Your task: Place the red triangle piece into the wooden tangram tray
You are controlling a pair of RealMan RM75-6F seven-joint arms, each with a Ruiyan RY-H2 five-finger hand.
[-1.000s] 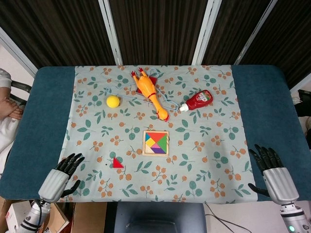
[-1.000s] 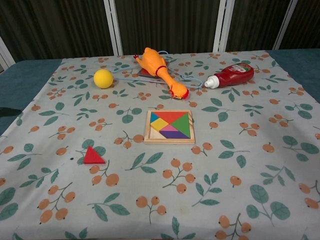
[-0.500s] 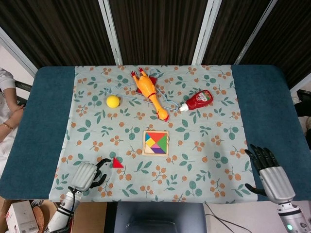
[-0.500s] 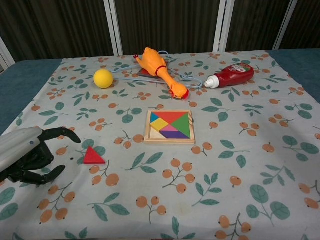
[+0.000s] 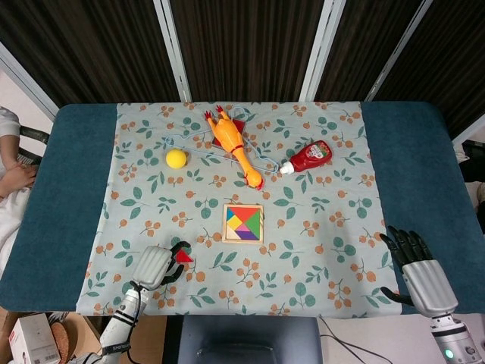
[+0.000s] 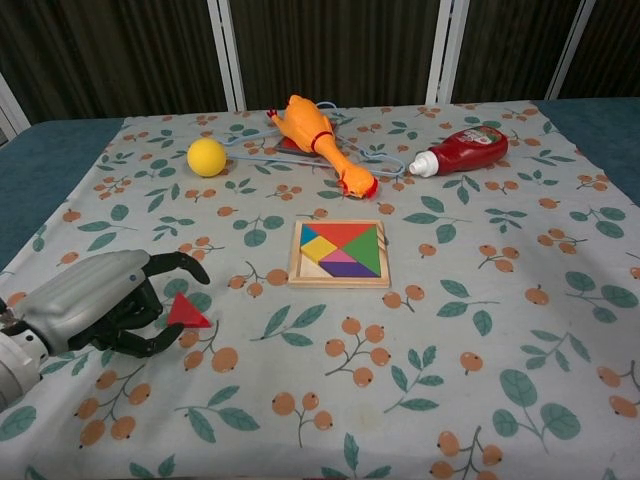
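Red triangle [image 6: 187, 312] lies at eight o'clock from the wooden tray [image 6: 339, 254]; your left hand [image 6: 105, 300] cups it, fingers spread, not grasping. Your right hand [image 5: 419, 265] rests released.

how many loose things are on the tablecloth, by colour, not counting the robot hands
Red: 3, red triangle piece, ketchup bottle, flat piece under the chicken
Yellow: 1, yellow ball
Orange: 1, rubber chicken
Wood with mixed colours: 1, wooden tangram tray
Light blue: 1, thin hanger under the chicken
Total: 7

A rubber chicken [image 6: 318, 138] (over a blue hanger [image 6: 385, 158]) lies between yellow ball [image 6: 206, 157] and ketchup bottle [image 6: 466, 149].
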